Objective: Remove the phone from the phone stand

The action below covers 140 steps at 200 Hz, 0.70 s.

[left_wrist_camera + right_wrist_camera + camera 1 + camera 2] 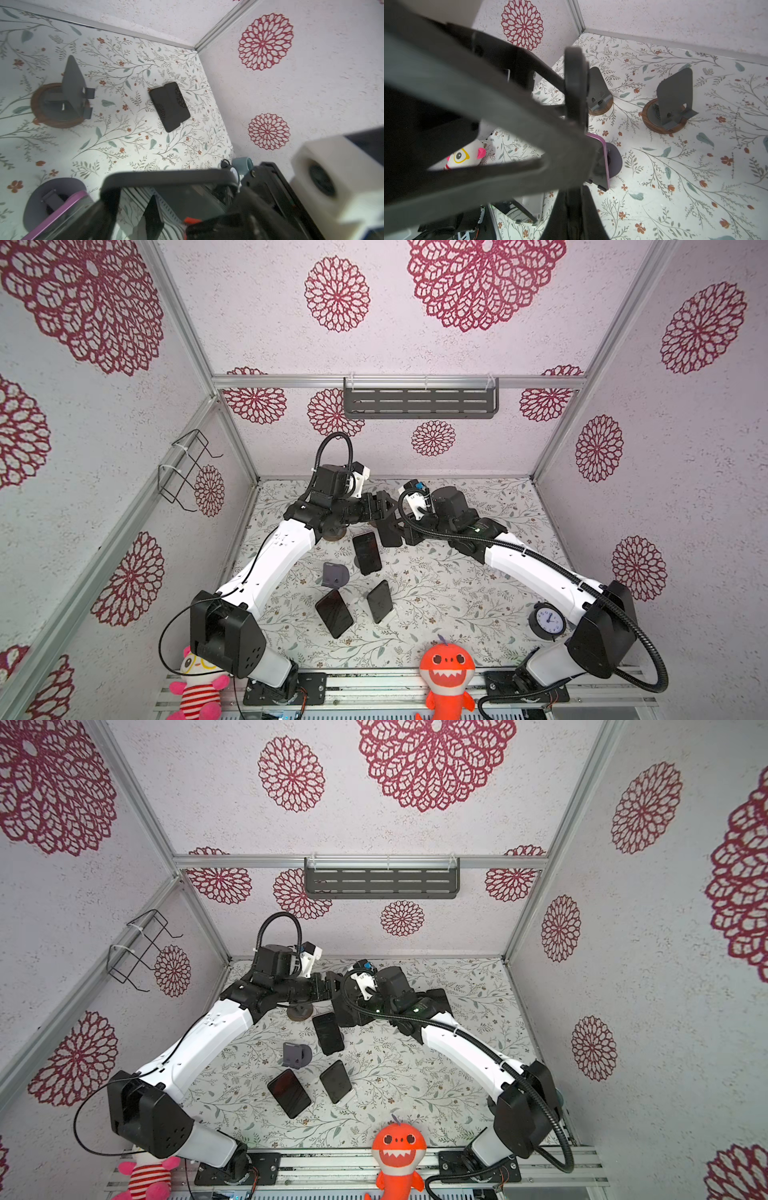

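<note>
A black phone (166,182) hangs above the back of the table between my two grippers. In the right wrist view the phone (575,83) shows edge-on, and my right gripper (572,199) is shut on its lower end. My left gripper (166,199) stands open, its fingers (110,197) spread wide about the phone's sides. In both top views the grippers (384,508) (401,531) meet at the table's back middle. Two wood-based phone stands (670,104) (598,91) stand empty below.
Three other phones lean on stands: a pink-edged one (368,551) and two nearer the front (334,613) (380,601). An empty purple stand (334,574) sits between them. Another phone (169,106) lies flat near the right wall. An alarm clock (546,620) and plush toys (446,672) (197,689) line the front edge.
</note>
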Motion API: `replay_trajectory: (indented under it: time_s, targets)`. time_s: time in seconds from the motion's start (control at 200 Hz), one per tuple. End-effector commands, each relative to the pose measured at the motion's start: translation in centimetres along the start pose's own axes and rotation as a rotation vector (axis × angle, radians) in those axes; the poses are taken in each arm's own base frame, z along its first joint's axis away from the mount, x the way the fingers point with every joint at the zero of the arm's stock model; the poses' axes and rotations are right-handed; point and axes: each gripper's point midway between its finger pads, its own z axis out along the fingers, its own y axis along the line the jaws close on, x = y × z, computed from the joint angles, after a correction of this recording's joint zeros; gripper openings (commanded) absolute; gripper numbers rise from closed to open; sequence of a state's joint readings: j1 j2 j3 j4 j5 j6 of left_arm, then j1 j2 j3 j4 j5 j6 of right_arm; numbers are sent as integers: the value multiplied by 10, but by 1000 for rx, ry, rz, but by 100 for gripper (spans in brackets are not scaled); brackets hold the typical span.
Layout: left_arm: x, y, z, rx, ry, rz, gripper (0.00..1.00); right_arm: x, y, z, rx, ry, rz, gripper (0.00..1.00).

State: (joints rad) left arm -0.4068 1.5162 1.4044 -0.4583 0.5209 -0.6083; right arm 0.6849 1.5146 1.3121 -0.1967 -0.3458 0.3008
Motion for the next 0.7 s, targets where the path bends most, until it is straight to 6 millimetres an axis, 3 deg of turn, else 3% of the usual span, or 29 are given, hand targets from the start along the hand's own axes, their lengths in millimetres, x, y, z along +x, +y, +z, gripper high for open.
replay_trajectory:
  time_s: [0.0, 0.21, 0.315, 0.47, 0.696]
  targets:
    - [-15, -36, -20, 120, -75, 65, 98, -32, -3, -29, -26, -110, 22, 4]
    - [-13, -47, -12, 266, -79, 58, 100, -42, -31, -74, -92, -168, 91, 2]
    - [-7, -57, -4, 382, -54, 79, 91, -45, -35, -99, -195, -158, 121, 3]
    - [-6, -78, -9, 598, -77, 108, 73, -50, -20, -128, -346, -160, 135, 3]
    - [1, -84, 6, 636, -27, 122, 65, -55, -4, -134, -461, -152, 115, 4]
